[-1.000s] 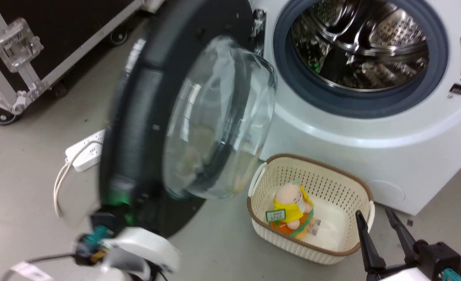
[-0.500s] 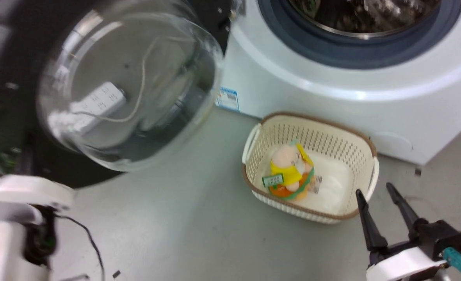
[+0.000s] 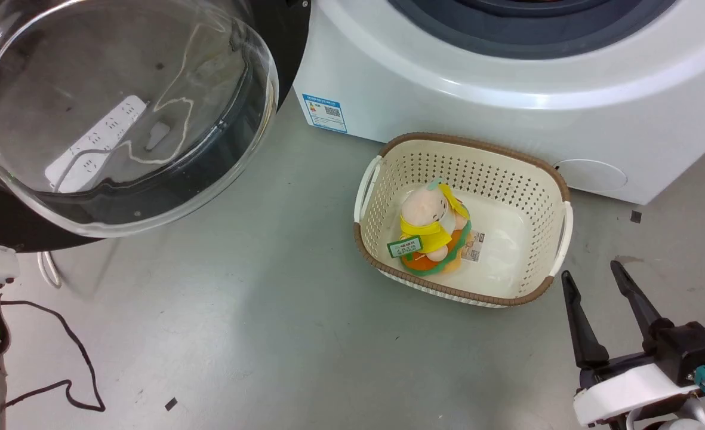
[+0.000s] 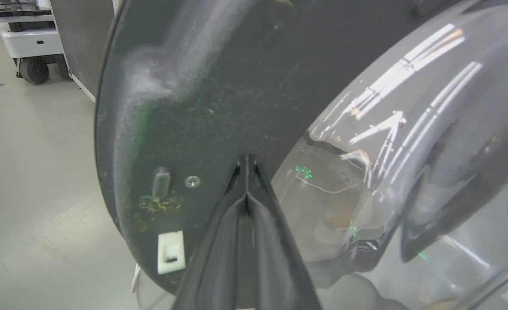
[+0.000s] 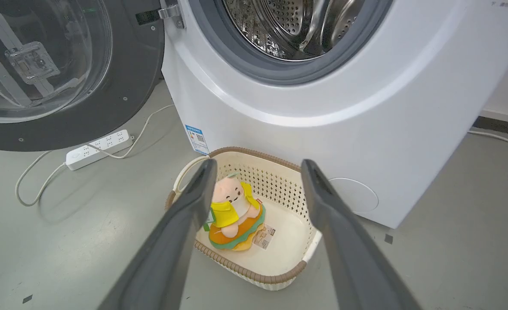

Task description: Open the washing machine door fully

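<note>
The left hand point(image 4: 246, 163) has its two dark fingers pressed together with nothing between them. In the left wrist view their tips lie at the black inner face of the washing machine door point(image 4: 193, 86), just beside the edge of the glass bowl; whether they actually touch it I cannot tell.

The door stands swung wide to the left of the washing machine point(image 3: 448, 89), its bulging clear window point(image 3: 125, 107) turned outward toward the head camera. A metal hinge point(image 5: 170, 10) joins it to the machine's left edge. A white power strip point(image 3: 95, 149) lies on the floor behind the door and shows through the glass. A thin black cable point(image 3: 59, 334) loops over the grey floor at the lower left.

The drum opening with its grey gasket point(image 5: 254, 69) is uncovered, and a small blue label point(image 3: 324, 112) sits low on the white front. Just before the machine stands a cream perforated basket point(image 3: 531, 173) holding a plush toy point(image 3: 430, 230) in yellow, orange and green.

The right hand point(image 3: 591, 270) hangs near the basket's right side, apart from it, its fingers spread wide and holding nothing.
</note>
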